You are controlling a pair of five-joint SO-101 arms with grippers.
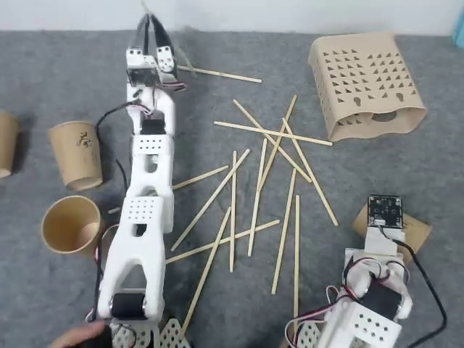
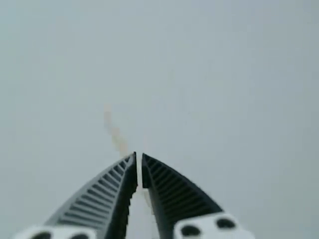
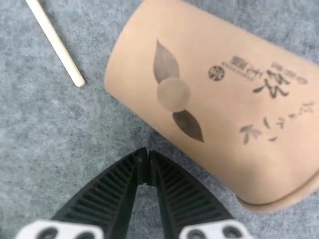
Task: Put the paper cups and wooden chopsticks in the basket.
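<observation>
My left gripper (image 2: 139, 157) is stretched to the far edge of the table (image 1: 150, 25), shut on a thin wooden chopstick (image 2: 113, 130) that pokes out past its tips. Several more chopsticks (image 1: 261, 181) lie scattered across the middle of the grey mat. My right gripper (image 3: 144, 152) is shut with nothing in it, its tips just short of a paper cup (image 3: 214, 99) lying on its side at the near right (image 1: 417, 232). The tan perforated basket (image 1: 366, 83) lies tipped over at the far right.
Three more paper cups are on the left: one on its side (image 1: 76, 154), one with its mouth up (image 1: 70, 223), one at the left edge (image 1: 6, 143). The long left arm (image 1: 148, 188) spans the left half of the mat.
</observation>
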